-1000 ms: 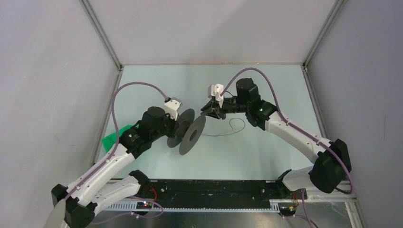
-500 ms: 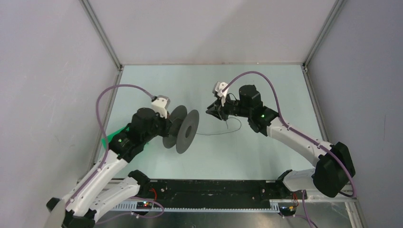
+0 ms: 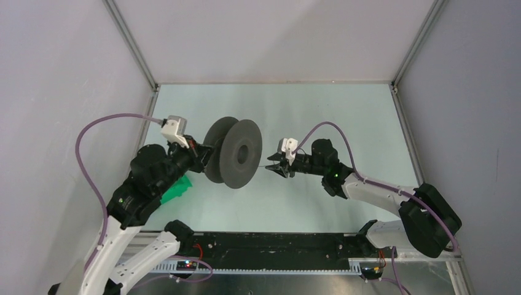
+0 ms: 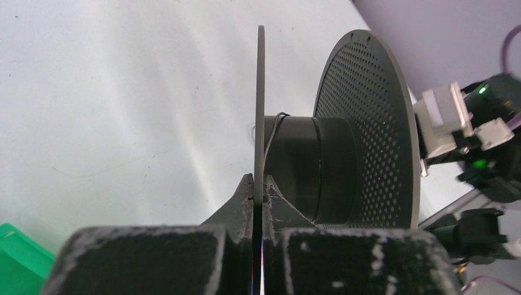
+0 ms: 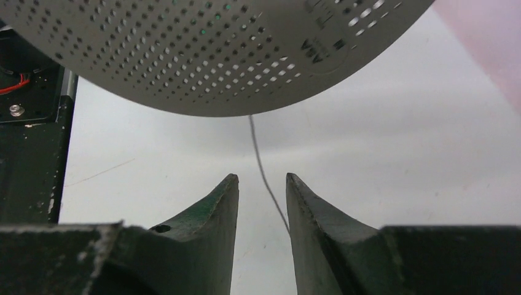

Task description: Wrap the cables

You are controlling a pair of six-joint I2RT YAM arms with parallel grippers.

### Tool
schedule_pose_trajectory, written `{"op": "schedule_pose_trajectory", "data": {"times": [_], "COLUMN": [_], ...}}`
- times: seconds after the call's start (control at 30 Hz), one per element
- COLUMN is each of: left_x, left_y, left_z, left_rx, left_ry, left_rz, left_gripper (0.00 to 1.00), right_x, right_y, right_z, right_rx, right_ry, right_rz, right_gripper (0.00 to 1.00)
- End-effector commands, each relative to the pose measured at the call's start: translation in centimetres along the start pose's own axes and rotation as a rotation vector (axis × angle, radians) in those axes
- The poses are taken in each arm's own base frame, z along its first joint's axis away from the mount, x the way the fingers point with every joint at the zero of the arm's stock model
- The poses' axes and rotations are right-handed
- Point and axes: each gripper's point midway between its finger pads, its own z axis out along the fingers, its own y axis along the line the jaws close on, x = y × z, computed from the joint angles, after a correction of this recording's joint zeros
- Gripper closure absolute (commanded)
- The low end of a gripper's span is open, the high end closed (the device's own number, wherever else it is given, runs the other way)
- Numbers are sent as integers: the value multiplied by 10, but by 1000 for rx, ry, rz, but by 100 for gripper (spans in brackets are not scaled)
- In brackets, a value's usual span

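Note:
My left gripper [image 4: 258,195] is shut on the thin near flange of the dark grey spool [image 3: 236,153] and holds it up off the table. A turn of the thin black cable [image 4: 274,132] lies on the spool's hub [image 4: 310,169]. The cable [image 3: 265,166] runs from the spool, taut, to my right gripper [image 3: 271,168] just right of it. In the right wrist view the cable [image 5: 258,153] drops from under the perforated flange [image 5: 215,55] and passes between the fingertips [image 5: 227,190] of my right gripper [image 5: 262,179], which stand apart, unclamped.
A green object [image 3: 176,189] lies on the table under my left arm, and its corner [image 4: 18,258] shows in the left wrist view. Grey walls with metal posts enclose the pale table [image 3: 344,117]. The black base rail [image 3: 270,246] runs along the near edge.
My left arm has raised and turned the spool, so its flange now faces the camera. My right gripper has dropped toward the near side and opened. The loose loop on the table is gone.

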Motion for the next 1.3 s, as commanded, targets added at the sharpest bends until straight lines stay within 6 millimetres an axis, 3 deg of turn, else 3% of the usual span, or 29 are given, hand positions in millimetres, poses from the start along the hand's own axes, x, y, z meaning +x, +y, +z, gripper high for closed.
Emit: {"op": "schedule_pose_trajectory", "data": {"times": [0.0,0.13,0.33,0.7,1.07,1.27], "left_x": [-59,-71,-78,-96,-97,-108], "left_y": [-27,-34,-38,-48,-59,-66], "left_z": [-27,-36,-45,-58,-59,-62], "left_rx": [87,115,133,176,233,270], "left_ry": [-182,-211,-233,-282,-272,-301], "left_rz": [-135,-193,-224,-251,-314,-331], "left_gripper": [100,100,100,100,100,100], "right_x": [-36,-39,-24,2,-8,-4], "right_y": [-1,-4,7,11,-19,-11], "right_z": [2,-1,3,23,18,24], "right_rx": [-8,-32,-132,-160,-85,-157], "right_ry": [-193,-236,-234,-231,-314,-331], "right_rz": [-194,-227,-202,-97,-79,-46], "right_gripper": [61,60,58,54,49,46]}}
